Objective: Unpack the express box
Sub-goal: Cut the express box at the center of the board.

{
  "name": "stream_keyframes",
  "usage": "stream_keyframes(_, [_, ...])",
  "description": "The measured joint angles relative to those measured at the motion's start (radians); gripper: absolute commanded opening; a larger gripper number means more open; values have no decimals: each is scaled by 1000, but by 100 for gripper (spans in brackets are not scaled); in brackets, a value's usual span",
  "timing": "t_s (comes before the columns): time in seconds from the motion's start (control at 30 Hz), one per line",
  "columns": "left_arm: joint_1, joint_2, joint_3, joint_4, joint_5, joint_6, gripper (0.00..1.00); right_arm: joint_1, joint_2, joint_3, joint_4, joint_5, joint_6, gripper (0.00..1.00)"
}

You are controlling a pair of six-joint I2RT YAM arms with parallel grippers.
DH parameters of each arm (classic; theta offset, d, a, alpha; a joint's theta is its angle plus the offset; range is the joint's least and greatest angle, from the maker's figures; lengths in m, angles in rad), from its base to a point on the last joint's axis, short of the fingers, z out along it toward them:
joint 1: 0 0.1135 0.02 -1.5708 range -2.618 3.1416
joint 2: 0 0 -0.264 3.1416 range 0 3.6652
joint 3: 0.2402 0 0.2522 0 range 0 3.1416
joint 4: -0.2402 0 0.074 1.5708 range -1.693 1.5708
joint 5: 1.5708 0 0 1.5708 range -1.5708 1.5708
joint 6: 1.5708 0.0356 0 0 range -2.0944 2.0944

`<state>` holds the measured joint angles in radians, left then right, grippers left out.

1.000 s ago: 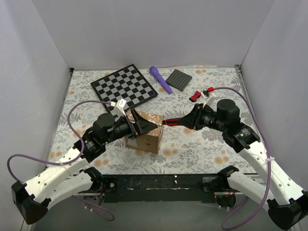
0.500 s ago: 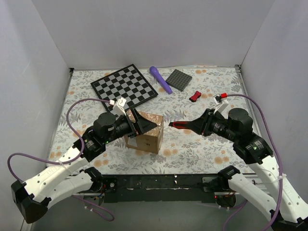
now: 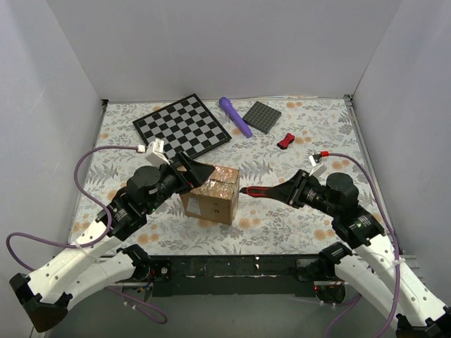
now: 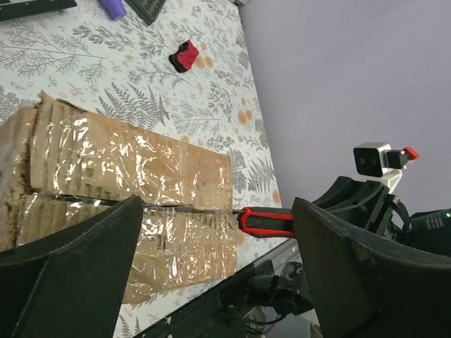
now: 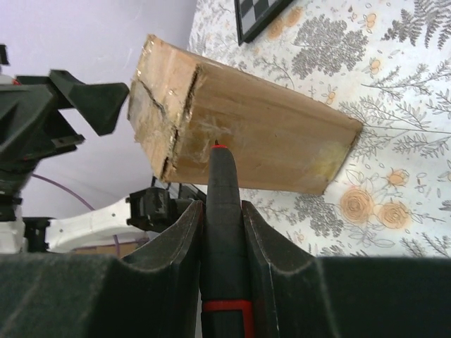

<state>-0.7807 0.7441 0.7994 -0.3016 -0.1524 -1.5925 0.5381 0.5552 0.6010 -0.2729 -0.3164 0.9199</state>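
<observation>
The express box point(image 3: 211, 195), a small brown carton with shiny tape over its shut top flaps, stands at the table's middle. In the left wrist view the box point(image 4: 127, 169) shows a dark slit along its taped seam. My right gripper point(image 3: 283, 191) is shut on a red and black utility knife point(image 3: 257, 191). The knife's tip point(image 4: 268, 220) meets the seam's end at the box's right edge. The right wrist view shows the knife point(image 5: 224, 211) pointing at the box point(image 5: 275, 141). My left gripper point(image 3: 194, 169) is wide open and empty, just above the box's left top edge.
A chessboard point(image 3: 182, 125), a purple cylinder point(image 3: 235, 116) and a dark grey square plate point(image 3: 263, 116) lie at the back. A small red and black clip point(image 3: 285, 141) lies right of the middle, also in the left wrist view point(image 4: 186, 55). Grey walls enclose the table.
The right arm drew the knife away to the right, then brought it back, lower, to the box's right edge. The left gripper pulled back leftward off the box top.
</observation>
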Motion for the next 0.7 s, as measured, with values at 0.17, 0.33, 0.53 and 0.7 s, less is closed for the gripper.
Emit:
stream_keyframes(0.17, [0, -29, 0, -21, -81, 1, 87, 0, -22, -8, 84, 32, 56, 1])
stream_keyframes(0.33, [0, -109, 2, -45, -220, 11, 87, 0, -11, -6, 145, 54, 77, 1])
stream_keyframes(0.53, [0, -102, 28, -111, -335, 16, 88, 0, 42, -6, 154, 54, 85, 1])
stream_keyframes(0.7, [0, -98, 11, -149, -379, 6, 88, 0, 43, -6, 165, 52, 92, 1])
